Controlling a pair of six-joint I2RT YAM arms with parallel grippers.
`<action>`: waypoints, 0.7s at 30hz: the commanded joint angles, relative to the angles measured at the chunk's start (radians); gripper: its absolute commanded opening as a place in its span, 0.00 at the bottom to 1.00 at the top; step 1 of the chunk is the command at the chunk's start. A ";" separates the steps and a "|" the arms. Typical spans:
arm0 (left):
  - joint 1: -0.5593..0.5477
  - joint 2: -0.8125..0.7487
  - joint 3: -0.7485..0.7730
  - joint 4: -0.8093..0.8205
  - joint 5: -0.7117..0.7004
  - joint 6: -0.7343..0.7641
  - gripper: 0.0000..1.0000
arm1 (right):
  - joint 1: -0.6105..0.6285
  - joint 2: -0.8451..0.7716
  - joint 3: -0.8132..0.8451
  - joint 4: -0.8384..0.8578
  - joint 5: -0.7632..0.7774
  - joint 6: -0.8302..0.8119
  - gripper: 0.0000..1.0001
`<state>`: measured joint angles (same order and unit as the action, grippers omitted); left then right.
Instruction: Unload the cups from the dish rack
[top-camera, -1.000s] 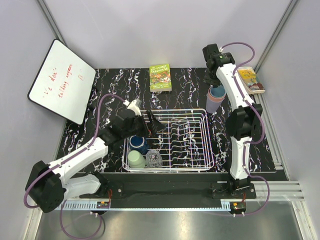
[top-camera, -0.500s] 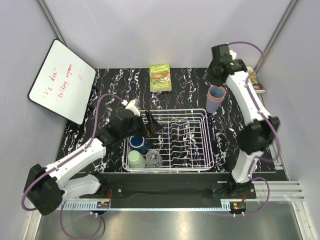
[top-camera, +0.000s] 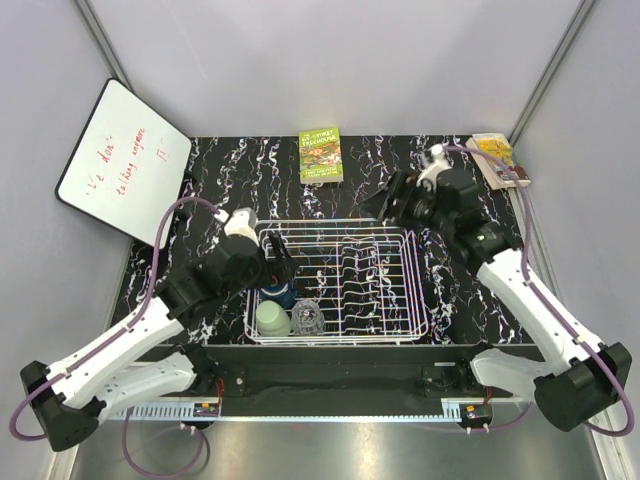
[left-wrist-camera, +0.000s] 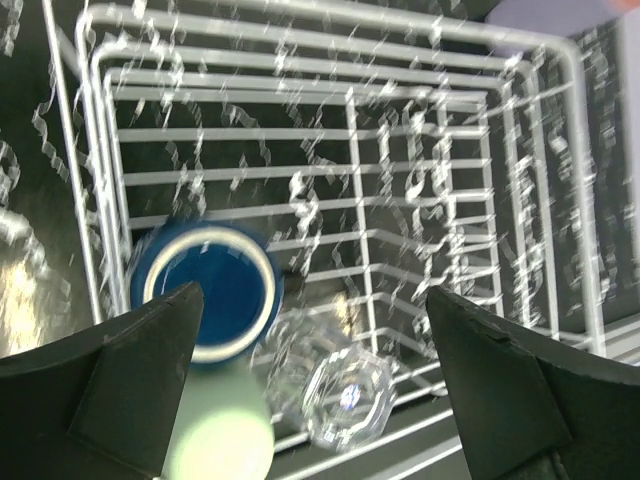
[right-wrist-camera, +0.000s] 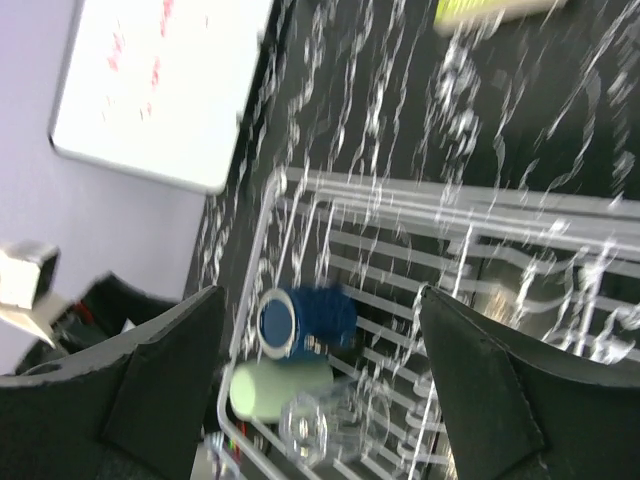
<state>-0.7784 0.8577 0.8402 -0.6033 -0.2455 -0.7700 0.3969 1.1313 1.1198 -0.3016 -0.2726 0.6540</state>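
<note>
The white wire dish rack (top-camera: 418, 305) sits mid-table. In its left end lie three cups: dark blue (top-camera: 277, 291), pale green (top-camera: 271, 320) and clear glass (top-camera: 308, 317). My left gripper (top-camera: 282, 262) hangs open just above them; its wrist view looks down on the dark blue cup (left-wrist-camera: 205, 290), the green one (left-wrist-camera: 215, 445) and the glass (left-wrist-camera: 345, 395), none of them between its fingers. My right gripper (top-camera: 383, 206) is open and empty over the rack's back edge. Its view shows the same cups, blue (right-wrist-camera: 300, 318), green (right-wrist-camera: 275, 388) and glass (right-wrist-camera: 320, 425), well below it.
A whiteboard (top-camera: 125, 175) leans at the back left. A green book (top-camera: 321, 155) lies behind the rack, and another book (top-camera: 497, 158) lies in the back right corner. Upright tines fill the rack's middle (left-wrist-camera: 400, 130).
The right arm swung from the stacked cups at the back right up and left to the rack's back edge, its jaws opening. The left gripper drew slightly back toward the rack's left end.
</note>
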 joint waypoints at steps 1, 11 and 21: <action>-0.123 -0.023 0.008 -0.145 -0.165 -0.104 0.99 | 0.100 -0.071 -0.072 0.090 -0.028 0.036 0.87; -0.369 0.037 0.079 -0.501 -0.353 -0.412 0.98 | 0.178 -0.179 -0.181 0.131 -0.007 0.079 0.86; -0.440 0.132 0.022 -0.497 -0.360 -0.489 0.98 | 0.184 -0.212 -0.209 0.133 -0.004 0.075 0.86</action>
<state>-1.2037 0.9607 0.8703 -1.1072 -0.5526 -1.2079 0.5705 0.9451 0.9169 -0.2066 -0.2794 0.7273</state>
